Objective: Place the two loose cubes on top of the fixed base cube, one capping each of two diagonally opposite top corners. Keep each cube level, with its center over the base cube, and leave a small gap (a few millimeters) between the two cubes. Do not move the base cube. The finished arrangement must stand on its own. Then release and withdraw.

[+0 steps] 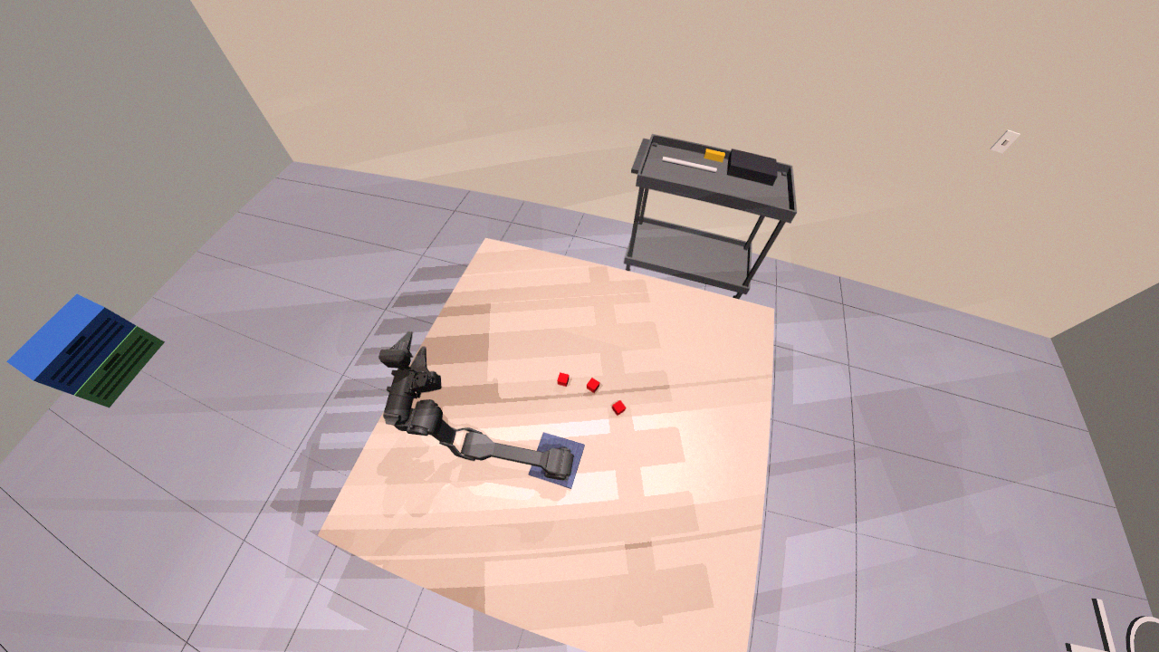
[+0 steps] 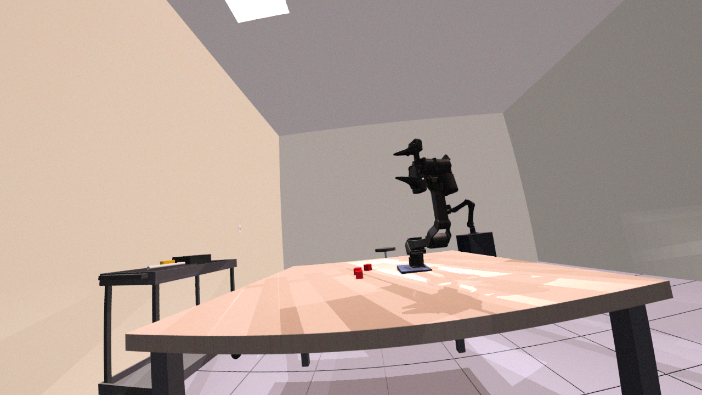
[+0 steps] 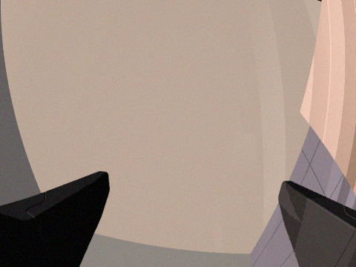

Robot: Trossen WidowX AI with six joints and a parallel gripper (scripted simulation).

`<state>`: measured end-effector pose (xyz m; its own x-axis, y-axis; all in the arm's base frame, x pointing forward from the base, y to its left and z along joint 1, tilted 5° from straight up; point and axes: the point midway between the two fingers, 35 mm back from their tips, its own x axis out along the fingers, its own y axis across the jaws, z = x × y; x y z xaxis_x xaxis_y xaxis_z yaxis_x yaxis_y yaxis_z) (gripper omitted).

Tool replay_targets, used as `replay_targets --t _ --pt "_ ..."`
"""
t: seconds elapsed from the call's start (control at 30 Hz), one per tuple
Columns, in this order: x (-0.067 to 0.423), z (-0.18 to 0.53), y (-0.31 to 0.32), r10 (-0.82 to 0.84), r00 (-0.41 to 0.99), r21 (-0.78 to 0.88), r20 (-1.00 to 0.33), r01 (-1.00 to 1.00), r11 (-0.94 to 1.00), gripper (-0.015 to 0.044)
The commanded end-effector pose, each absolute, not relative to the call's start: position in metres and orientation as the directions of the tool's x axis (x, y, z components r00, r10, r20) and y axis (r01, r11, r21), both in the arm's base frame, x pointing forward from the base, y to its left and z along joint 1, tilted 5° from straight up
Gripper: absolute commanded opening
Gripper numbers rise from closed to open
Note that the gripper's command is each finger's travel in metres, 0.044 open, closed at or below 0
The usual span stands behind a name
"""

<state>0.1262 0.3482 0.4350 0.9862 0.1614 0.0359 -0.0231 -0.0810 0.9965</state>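
Three red cubes sit apart on the table in the top view: a left one, a middle one and a right one. They look alike, so I cannot tell which is the base cube. In the exterior view they show close together, with one cube at the right and a nearer cube partly overlapping another. None is stacked. My gripper is wide open and empty, raised high and far from the cubes. No cube shows in the wrist view.
The arm's base stands on a blue plate on the wooden table, beside the cubes. A dark cart stands off the table's edge, with a black box on top.
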Motion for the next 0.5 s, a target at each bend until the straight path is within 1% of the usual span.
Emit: replay_targets --t 0.0,0.07,0.13,0.3,0.47 --pt "0.126 0.436 0.348 0.166 0.985 0.996 0.038 -0.023 -0.09 0.0374" --pt "0.121 0.447 0.347 0.207 0.977 0.986 0.053 -0.019 -0.164 0.0321" --pt "0.113 0.47 0.338 0.262 0.961 0.956 0.087 -0.006 -0.293 0.0269" --pt "0.096 0.528 0.298 0.35 0.915 0.804 0.199 0.051 -0.592 0.0265" --pt "0.087 0.575 0.248 0.374 0.871 0.588 0.318 0.128 -0.799 0.0265"
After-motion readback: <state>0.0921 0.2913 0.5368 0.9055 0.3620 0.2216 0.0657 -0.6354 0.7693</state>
